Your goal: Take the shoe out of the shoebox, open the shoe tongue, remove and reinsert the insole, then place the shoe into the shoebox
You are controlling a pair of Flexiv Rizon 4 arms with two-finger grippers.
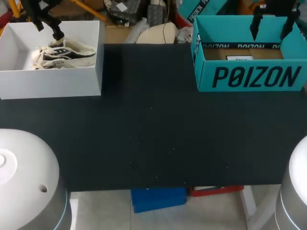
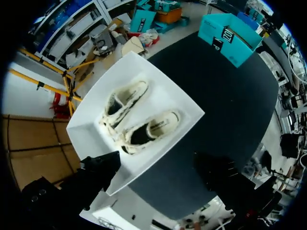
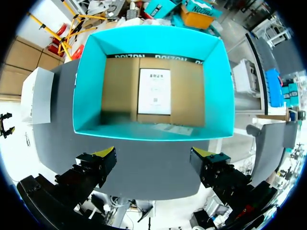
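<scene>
- The shoe lies beside a second shoe in the white box, well apart from the teal shoebox.
- A bare stretch of dark desk spans between the shoebox and the white box.
- The left claw hangs released above the white box, far from the shoebox.
- The right claw is spread wide and holds nothing, over the shoebox's near wall.

bg: 1 table | top black, matte | few pale specks | front edge straight
</scene>
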